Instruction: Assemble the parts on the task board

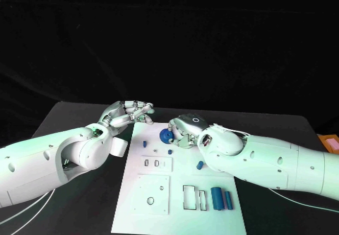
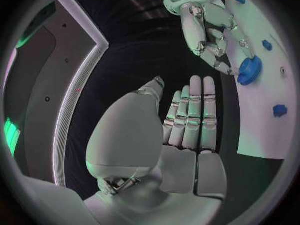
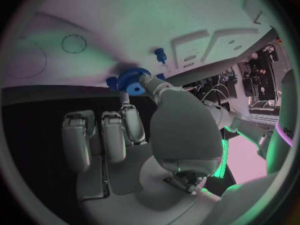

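Note:
The white task board (image 1: pixel 212 220) lies in the middle of the black table. Over its far end my right hand (image 1: pixel 186 129) pinches a blue gear (image 1: pixel 166 135) between thumb and fingertips. The right wrist view shows the thumb pressed on the gear (image 3: pixel 130 80) close above the board (image 3: pixel 94 30). Whether the gear touches the board I cannot tell. My left hand (image 1: pixel 131 112) hovers at the board's far left corner, fingers straight and side by side, holding nothing. The left wrist view shows this flat hand (image 2: pixel 190 120), with the right hand (image 2: pixel 209 30) and the gear (image 2: pixel 249 71) beyond it.
Small blue pegs (image 1: pixel 145 144) (image 1: pixel 170 152) and a short blue piece (image 1: pixel 201 164) sit mid-board. Two blue cylinders (image 1: pixel 217 198) (image 1: pixel 227 199) lie beside rectangular slots (image 1: pixel 189 197) near the front. A square panel with a hole (image 1: pixel 153 194) is front left. An orange object (image 1: pixel 330 143) lies at the table's right edge.

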Motion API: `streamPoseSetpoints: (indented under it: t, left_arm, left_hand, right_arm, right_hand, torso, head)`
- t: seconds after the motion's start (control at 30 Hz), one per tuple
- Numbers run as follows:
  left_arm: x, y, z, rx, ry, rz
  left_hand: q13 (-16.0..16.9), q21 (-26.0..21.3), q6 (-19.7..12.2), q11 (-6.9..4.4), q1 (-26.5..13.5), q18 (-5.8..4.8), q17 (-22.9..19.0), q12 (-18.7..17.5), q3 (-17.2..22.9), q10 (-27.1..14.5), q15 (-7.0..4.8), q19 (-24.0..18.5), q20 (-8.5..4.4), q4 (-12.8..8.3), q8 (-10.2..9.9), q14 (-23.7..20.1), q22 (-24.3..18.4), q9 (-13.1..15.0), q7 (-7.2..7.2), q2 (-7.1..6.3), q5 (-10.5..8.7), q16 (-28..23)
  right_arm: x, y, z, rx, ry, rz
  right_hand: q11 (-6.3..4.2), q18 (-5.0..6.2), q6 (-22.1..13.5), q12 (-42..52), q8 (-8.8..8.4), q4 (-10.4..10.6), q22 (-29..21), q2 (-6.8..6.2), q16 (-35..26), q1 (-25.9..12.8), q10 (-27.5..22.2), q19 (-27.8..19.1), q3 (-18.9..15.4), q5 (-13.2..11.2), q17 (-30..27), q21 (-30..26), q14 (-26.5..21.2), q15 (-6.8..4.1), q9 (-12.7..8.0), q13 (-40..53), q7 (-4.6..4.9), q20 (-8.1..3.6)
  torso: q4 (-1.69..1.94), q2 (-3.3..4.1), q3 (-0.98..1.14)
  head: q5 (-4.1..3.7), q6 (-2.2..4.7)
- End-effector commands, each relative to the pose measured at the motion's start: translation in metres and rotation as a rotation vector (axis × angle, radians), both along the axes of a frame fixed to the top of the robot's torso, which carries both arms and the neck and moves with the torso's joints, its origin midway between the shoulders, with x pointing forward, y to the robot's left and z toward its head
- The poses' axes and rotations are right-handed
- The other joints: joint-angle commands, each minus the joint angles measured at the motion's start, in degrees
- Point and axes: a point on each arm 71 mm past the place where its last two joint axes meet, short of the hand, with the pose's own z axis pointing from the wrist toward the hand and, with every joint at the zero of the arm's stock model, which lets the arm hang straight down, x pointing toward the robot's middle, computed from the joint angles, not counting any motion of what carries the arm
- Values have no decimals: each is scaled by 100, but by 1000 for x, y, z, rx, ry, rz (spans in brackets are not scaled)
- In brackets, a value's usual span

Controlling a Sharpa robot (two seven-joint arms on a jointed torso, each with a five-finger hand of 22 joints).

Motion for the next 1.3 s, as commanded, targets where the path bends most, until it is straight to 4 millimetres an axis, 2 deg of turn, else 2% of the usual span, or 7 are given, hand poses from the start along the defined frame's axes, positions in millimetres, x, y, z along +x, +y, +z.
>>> streamPoseSetpoints:
  t: [0.03, 0.6, 0.73, 0.77, 0.93, 1.13, 1.3]
  left_arm:
    - [0, -2, 2, -6, -8, -17]
    - [0, -2, 1, -6, -8, -17]
    - [0, -2, 1, -5, -7, -16]
    - [0, -2, 1, -5, -7, -16]
    - [0, -1, 1, -5, -7, -16]
    - [0, -1, 1, -4, -7, -14]
    - [0, -1, 1, -4, -7, -14]
  left_hand:
    - [-3, 32, -36, 7, -1, 0, 5, -23, 33, -38, 7, -24, 3, -8, -19, -40, 5, -4, -16, 1, -34, 7]
    - [-2, 37, -37, 8, 1, 1, 12, -23, 36, -40, 9, -34, 6, -10, -21, -47, 8, -3, -16, 0, -35, 6]
    - [-2, 37, -37, 8, 1, 1, 12, -23, 36, -40, 9, -34, 6, -10, -21, -47, 8, -3, -16, 0, -35, 6]
    - [-2, 37, -37, 8, 1, 1, 12, -23, 36, -40, 9, -34, 6, -10, -21, -47, 8, -3, -16, 0, -35, 6]
    - [-2, 39, -37, 8, 2, 1, 17, -23, 37, -41, 10, -40, 7, -10, -22, -51, 9, -3, -16, -1, -35, 5]
    - [-2, 39, -37, 8, 2, 1, 17, -23, 37, -41, 10, -40, 7, -10, -22, -51, 9, -3, -16, -1, -35, 5]
    - [-1, 41, -37, 8, 3, 1, 19, -23, 38, -42, 10, -44, 8, -11, -23, -55, 10, -2, -15, -1, -35, 3]
  right_arm:
    - [-1, 0, 0, -5, -4, -5]
    - [-1, 0, 1, 13, -16, -8]
    - [-1, 1, 1, 15, -12, -7]
    - [-1, 1, 1, 14, -11, -8]
    - [0, -1, 0, 12, -8, -13]
    - [0, -2, 0, 11, -7, -15]
    - [-3, -5, 1, 25, -5, -10]
  right_hand:
    - [3, -93, 10, -15, -37, 40, 1256, 11, 1, -58, -16, 378, -7, 0, 1044, -19, 497, 45, 6, 80, -9, 38]
    - [13, -91, -41, -32, -89, 92, 1252, -14, -2, -134, -35, 373, -54, -20, 1034, -25, 494, 53, 3, 65, 2, 45]
    - [78, -88, -297, -87, -331, 237, 1244, -15, -3, -254, -95, 364, -273, -211, 1032, -37, 493, 107, -38, 12, 74, 88]
    - [83, -89, -303, -90, -347, 250, 1246, -9, -5, -255, -99, 365, -300, -215, 1026, -36, 491, 111, -38, 9, 79, 93]
    - [89, -87, -300, -103, -365, 272, 1240, -1, -9, -258, -114, 359, -347, -212, 1014, -42, 488, 118, -35, -5, 84, 100]
    - [90, -88, -293, -96, -370, 282, 1244, 4, -9, -256, -107, 363, -366, -205, 1014, -38, 488, 120, -33, 5, 84, 103]
    - [89, -87, -260, -87, -376, 309, 1244, 29, -10, -249, -97, 362, -404, -169, 1013, -39, 488, 122, -22, 19, 82, 109]
  torso:
    - [-3, 4, 1]
    - [-1, -1, -1]
    - [-1, 0, -1]
    - [-2, -1, -2]
    - [4, -3, -4]
    - [-6, -2, -3]
    - [5, -2, 3]
  head:
    - [5, -2]
    - [4, -1]
    - [2, 1]
    - [1, 1]
    - [3, -4]
    - [2, -1]
    - [-3, 6]
